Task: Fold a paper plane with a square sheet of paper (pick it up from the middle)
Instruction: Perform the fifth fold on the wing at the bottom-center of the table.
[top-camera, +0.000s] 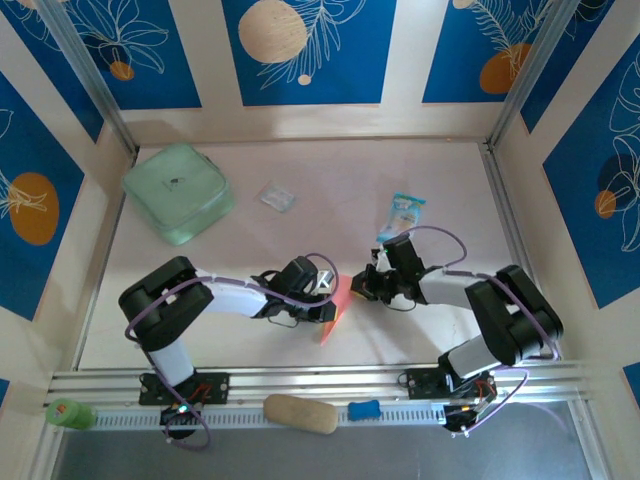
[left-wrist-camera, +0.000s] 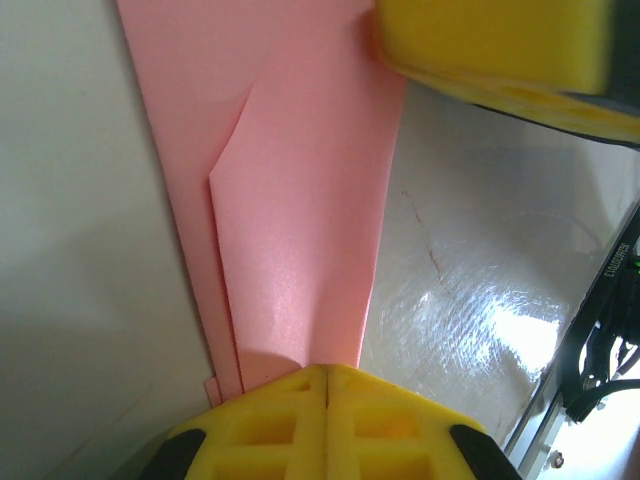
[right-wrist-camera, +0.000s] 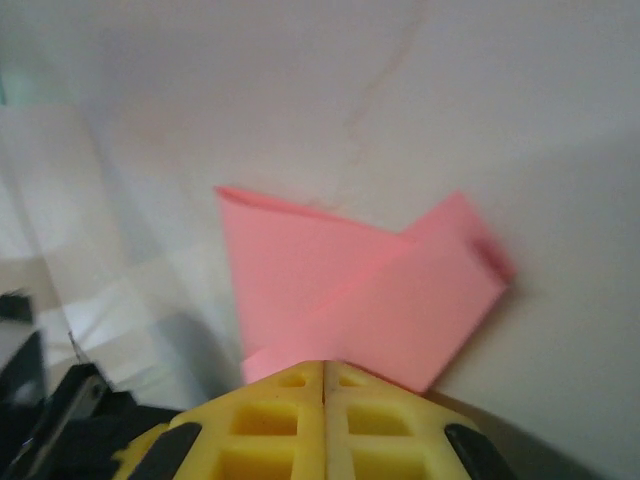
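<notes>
Beneath both arms, the pale table (top-camera: 440, 170) ran back to blue-and-cream panelled walls. Far off to the left of the left gripper (top-camera: 328, 292), toward the back corner, lay the mint-green pouch (top-camera: 178, 192), flat on the table.

The two grippers met near the middle of the table, tips pointing at each other and just apart. The left gripper (left-wrist-camera: 328, 385) was pinched tight, its yellow fingers pressed together on one end of the paper plane (left-wrist-camera: 300, 200). The right gripper (right-wrist-camera: 323, 375) was likewise clamped, its fingers shut and pressing on the same paper plane (right-wrist-camera: 340, 290). In the left wrist view a yellow finger of the right gripper (left-wrist-camera: 490, 40) sat at the far end of the paper.

The paper plane (top-camera: 336, 308) was a narrow, salmon-pink folded strip, layered, with a slanting crease. It lay on the table between the two grippers and tapered to a point on the near side of them.

Just behind the right gripper (top-camera: 362, 286) lay a blue-and-white snack packet (top-camera: 402, 214). Behind the left gripper, well apart, lay a small clear wrapper (top-camera: 277, 197).

On the near rail, between the arm bases, rested a beige oblong object (top-camera: 300, 413) and a small blue object (top-camera: 364, 410). A green object (top-camera: 68, 412) sat at the rail's left end.
</notes>
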